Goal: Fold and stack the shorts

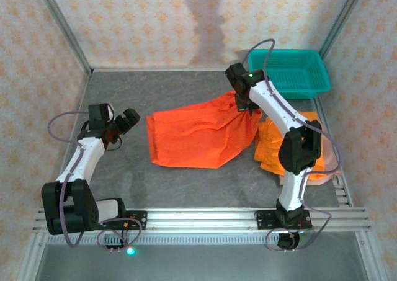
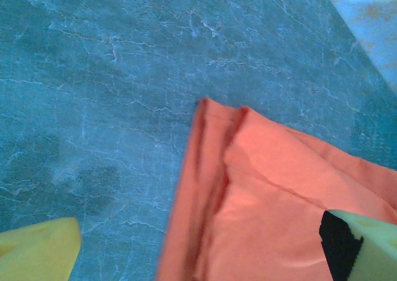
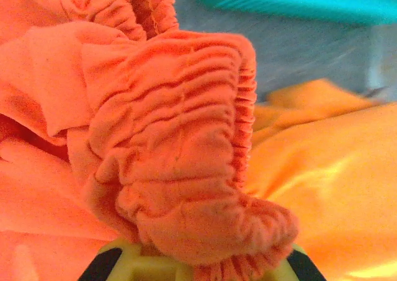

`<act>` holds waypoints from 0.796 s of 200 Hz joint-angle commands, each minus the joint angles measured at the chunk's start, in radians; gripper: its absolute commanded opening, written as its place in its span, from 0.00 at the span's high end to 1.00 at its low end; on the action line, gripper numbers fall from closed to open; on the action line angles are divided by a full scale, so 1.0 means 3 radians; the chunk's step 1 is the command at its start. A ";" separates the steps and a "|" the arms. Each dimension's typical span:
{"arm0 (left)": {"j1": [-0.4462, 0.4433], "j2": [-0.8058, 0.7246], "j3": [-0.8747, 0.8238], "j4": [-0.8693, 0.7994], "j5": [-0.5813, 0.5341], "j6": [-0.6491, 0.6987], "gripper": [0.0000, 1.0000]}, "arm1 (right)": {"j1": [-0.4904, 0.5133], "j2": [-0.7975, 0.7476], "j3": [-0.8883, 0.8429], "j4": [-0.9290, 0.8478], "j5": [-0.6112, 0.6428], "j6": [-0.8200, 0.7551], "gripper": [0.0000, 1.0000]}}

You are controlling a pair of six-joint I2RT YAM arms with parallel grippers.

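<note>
Waistband (image 3: pixel 180 144): bunched elastic right against my wrist lens, gathered into a thick wad.
Right gripper (image 3: pixel 198 265): clenched on that wad. I hold the orange shorts (image 1: pixel 198 138) by their far right corner, and the cloth there is drawn up toward me.
Orange shorts: the rest lies spread flat on the table (image 1: pixel 186 182), between my two arms, with layers showing at the left edge.
Left gripper (image 1: pixel 127 121): released, fingers wide, hovering just beside that left edge and touching nothing.
Second orange pair (image 1: pixel 268 152): rumpled under my right forearm, touching the pair I hold.
Basket (image 1: pixel 319 76): teal, in the far right corner, apart from the cloth.
Risk, slip: I pinch a fat roll of elastic, not a flat layer, so a pull could let it squirm free.
Risk, drag: only one corner is held, so hauling on it may skew the flat part and undo the layered edge.
Risk, snag: the neighbouring pair touches mine and could be drawn along.
</note>
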 commanded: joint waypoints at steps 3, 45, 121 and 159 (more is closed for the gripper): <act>0.0002 -0.0089 -0.0028 -0.0088 0.0089 -0.0023 0.00 | 0.0008 0.0026 0.0505 -0.0624 0.1016 -0.0195 1.00; -0.0007 -0.0110 -0.0145 -0.0016 0.0115 -0.0073 0.00 | 0.0289 0.0388 0.1273 -0.1110 0.1537 -0.0042 1.00; -0.0054 0.0018 -0.0216 0.0135 0.0115 -0.0160 0.00 | 0.1422 0.1300 0.2056 -0.1084 0.0489 0.0637 0.55; -0.0068 -0.0012 -0.0217 0.0195 0.0148 -0.0231 0.00 | 0.1372 0.1073 0.1685 -0.0133 -0.1848 0.0788 0.05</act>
